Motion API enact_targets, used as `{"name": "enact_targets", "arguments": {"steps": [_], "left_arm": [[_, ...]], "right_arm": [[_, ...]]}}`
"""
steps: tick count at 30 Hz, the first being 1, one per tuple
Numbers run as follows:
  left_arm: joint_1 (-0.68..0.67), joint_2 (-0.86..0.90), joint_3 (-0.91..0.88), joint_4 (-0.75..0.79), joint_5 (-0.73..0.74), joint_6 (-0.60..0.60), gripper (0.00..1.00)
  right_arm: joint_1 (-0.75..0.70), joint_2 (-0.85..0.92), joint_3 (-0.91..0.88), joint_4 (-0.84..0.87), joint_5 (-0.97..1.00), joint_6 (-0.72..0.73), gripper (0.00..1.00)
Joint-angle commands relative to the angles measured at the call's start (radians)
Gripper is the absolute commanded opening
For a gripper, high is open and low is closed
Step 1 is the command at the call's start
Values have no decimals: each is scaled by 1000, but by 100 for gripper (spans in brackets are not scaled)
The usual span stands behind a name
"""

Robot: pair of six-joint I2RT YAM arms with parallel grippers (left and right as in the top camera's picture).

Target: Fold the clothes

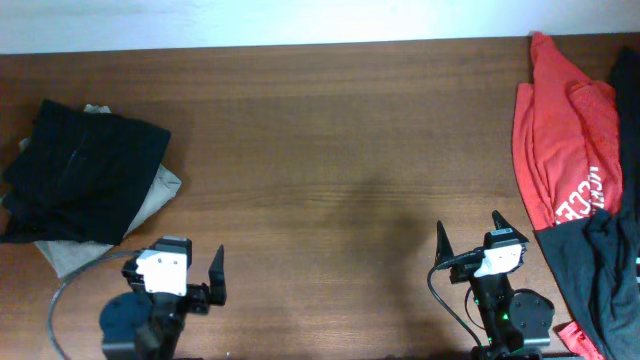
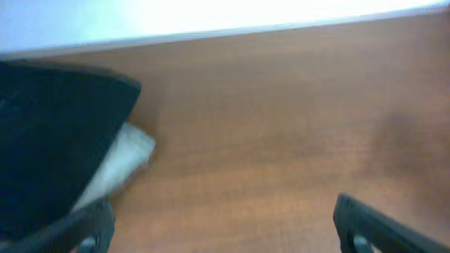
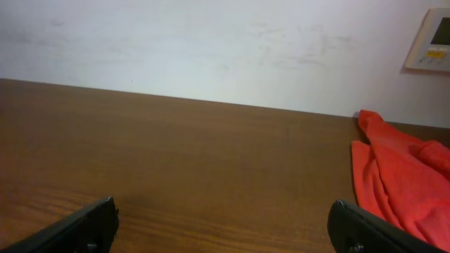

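My left tool [image 2: 223,228] and right tool [image 3: 225,226] both hang spread wide above the desk [image 1: 330,150], gripping nothing. The black shorts [image 1: 85,170] lie folded on the khaki trousers [image 1: 155,195] at the desk's left end. The red top [image 1: 560,150] lies crumpled at its right end.

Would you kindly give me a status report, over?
Left hand open, empty. Right hand open, empty. Black garment stacked on khaki cloth far left; red top bunched far right. No obstruction seen.
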State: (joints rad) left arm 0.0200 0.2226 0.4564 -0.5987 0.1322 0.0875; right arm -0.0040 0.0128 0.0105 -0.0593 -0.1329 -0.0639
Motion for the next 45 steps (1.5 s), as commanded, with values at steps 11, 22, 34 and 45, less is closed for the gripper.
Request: {"name": "enact_targets", "arguments": {"steps": [11, 22, 34, 45], "left_arm": [[9, -218, -448, 597, 44, 20, 99], [9, -217, -447, 536, 59, 19, 99], [9, -217, -447, 536, 59, 19, 99], [9, -217, -447, 536, 59, 19, 99]], "right_arm": [[-5, -6, -5, -6, 7, -7, 99], [-5, -5, -5, -6, 7, -7, 99], [-5, -6, -5, -6, 7, -7, 99], [-5, -6, -5, -6, 7, -7, 99]]}}
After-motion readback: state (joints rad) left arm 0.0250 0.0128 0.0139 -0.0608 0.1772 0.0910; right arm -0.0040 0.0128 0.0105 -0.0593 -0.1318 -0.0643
